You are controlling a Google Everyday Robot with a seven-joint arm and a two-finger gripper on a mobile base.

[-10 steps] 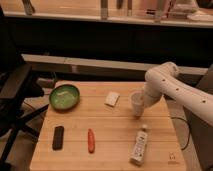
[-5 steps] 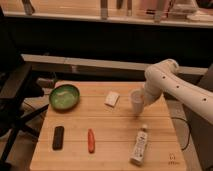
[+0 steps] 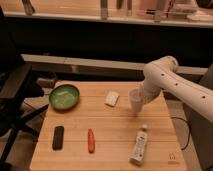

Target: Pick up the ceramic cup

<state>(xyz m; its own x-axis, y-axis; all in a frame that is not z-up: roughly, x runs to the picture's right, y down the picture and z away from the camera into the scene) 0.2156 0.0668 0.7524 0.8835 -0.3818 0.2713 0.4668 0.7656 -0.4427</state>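
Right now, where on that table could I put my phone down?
Bare wood in the middle, bordered by green bowl, white block, red stick and white tube. Crowded near the white block, where the gripper holds the ceramic cup.

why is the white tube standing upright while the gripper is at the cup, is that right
No: the white tube lies on its side, as the camera view shows. The gripper is indeed at the ceramic cup.

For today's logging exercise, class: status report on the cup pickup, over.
Gripper at ceramic cup, jaws shut on it. Cup upright. White block beside it, apart.
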